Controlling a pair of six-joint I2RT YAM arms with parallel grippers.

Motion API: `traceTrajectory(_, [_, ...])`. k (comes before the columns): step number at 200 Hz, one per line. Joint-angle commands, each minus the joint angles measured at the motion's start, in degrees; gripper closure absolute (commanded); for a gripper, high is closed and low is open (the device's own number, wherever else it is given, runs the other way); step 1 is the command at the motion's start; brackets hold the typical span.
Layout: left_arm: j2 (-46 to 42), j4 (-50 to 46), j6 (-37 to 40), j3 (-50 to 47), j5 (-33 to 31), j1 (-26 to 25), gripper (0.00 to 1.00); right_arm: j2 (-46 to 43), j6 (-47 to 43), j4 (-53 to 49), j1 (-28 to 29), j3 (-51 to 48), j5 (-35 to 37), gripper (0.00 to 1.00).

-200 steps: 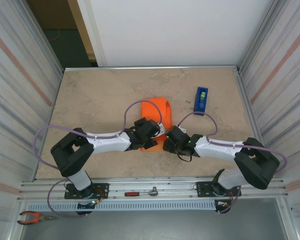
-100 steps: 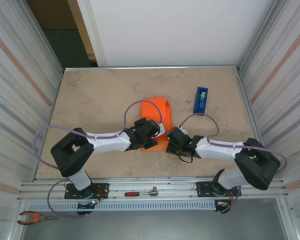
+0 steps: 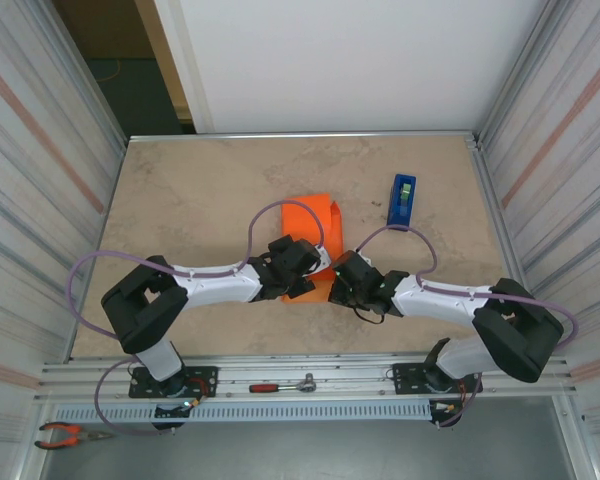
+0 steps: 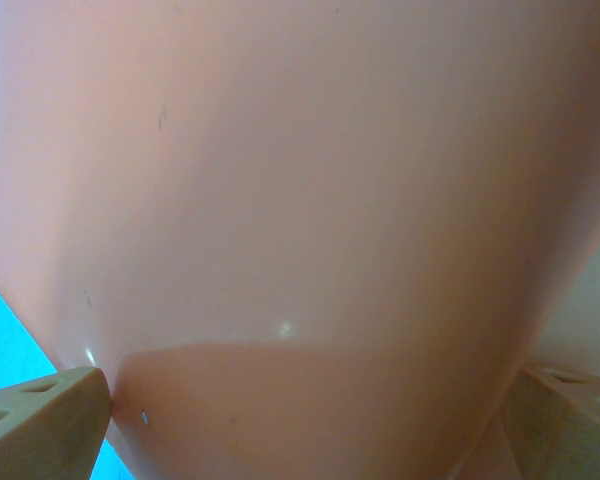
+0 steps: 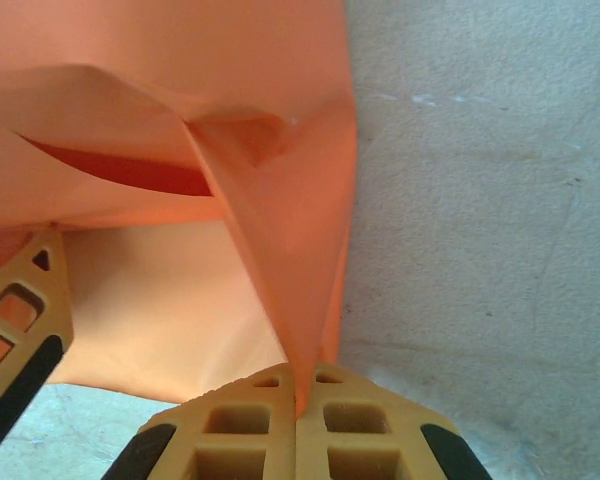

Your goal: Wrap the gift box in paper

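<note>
The orange paper lies folded in a bundle at the table's middle, and the gift box is hidden under it. My left gripper rests at the bundle's near edge. Its jaws are open wide, and paper bulges close to the camera between its fingertips. My right gripper is just to the right of it. In the right wrist view this gripper is shut on a creased corner flap of the paper, which rises from the jaws to the fold above.
A blue tape dispenser stands on the table right of the paper. Bare stone-patterned table lies right of the pinched flap. A ratchet and red pliers lie on the frame in front of the arm bases.
My right gripper's jaws have closed on the paper's corner flap and shifted slightly. The left arm and the paper bundle have stayed put.
</note>
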Motion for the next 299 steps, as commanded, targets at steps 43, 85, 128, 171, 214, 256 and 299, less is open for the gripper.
traceTrajectory(43, [1.3, -0.4, 0.1, -0.3, 0.8, -0.4, 0.01, 0.0, 1.2, 6.6, 0.5, 1.8, 0.2, 1.0])
traceTrajectory(85, [1.4, -0.2, 0.1, -0.3, 1.0, -0.5, 0.02, 2.3, 2.1, 11.7, 0.5, 1.6, 1.4, 1.0])
traceTrajectory(128, [1.1, 0.1, 0.0, -0.5, 1.1, -0.7, 0.02, 7.1, 3.1, 16.8, 0.8, 1.8, 1.2, 0.74])
traceTrajectory(171, [0.8, 0.1, -0.1, -0.7, 1.1, -0.6, 0.02, 5.0, 3.1, 16.0, 0.7, 0.4, 0.7, 0.64])
traceTrajectory(214, [0.7, 0.0, 0.0, -0.9, 1.0, -0.6, 0.02, -6.9, 2.5, 9.0, -0.4, -4.4, 1.9, 0.57])
traceTrajectory(256, [0.7, 0.0, -0.2, -1.1, 0.9, -0.6, 0.02, -20.2, 3.3, 1.9, -5.6, -11.5, 2.0, 0.6])
traceTrajectory(299, [1.0, -0.1, -0.3, -1.1, 1.0, -0.6, 0.02, -25.3, 2.4, 0.3, -10.6, -14.7, -0.7, 0.87])
